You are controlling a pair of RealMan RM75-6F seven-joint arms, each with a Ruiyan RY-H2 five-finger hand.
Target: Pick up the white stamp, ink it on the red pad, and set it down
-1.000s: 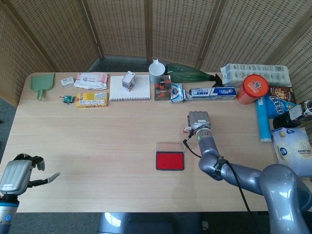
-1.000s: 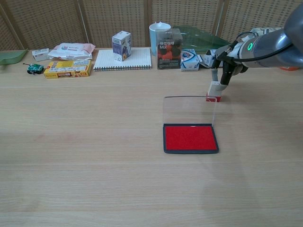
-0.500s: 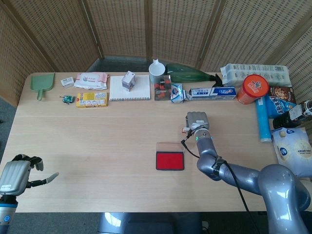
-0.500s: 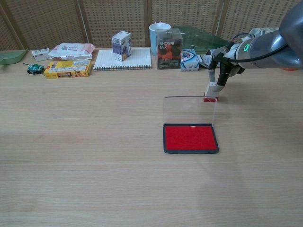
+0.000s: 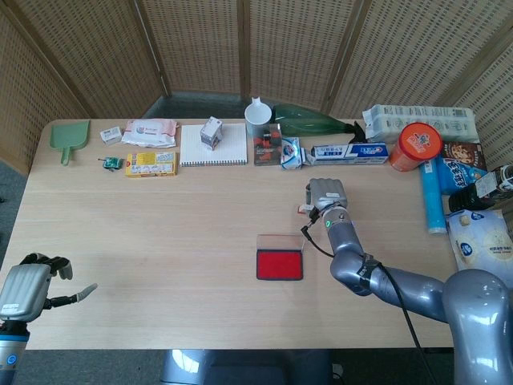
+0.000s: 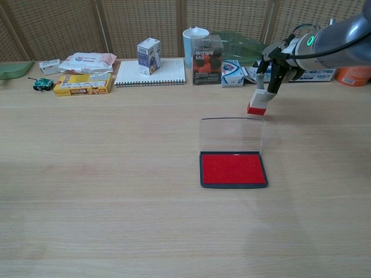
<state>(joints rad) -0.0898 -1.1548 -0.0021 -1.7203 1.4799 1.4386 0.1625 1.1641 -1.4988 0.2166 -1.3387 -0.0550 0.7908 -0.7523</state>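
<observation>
The white stamp [image 6: 257, 102] is being held clear of the table [image 6: 116, 174] by the right hand [image 6: 277, 63], beyond the upright clear lid of the red pad [image 6: 233, 169]. Nothing is being gripped by the left hand [image 5: 32, 287], whose fingers are spread near the table's edge.

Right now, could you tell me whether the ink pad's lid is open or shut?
Open: the clear lid stands upright behind the exposed red pad.
</observation>
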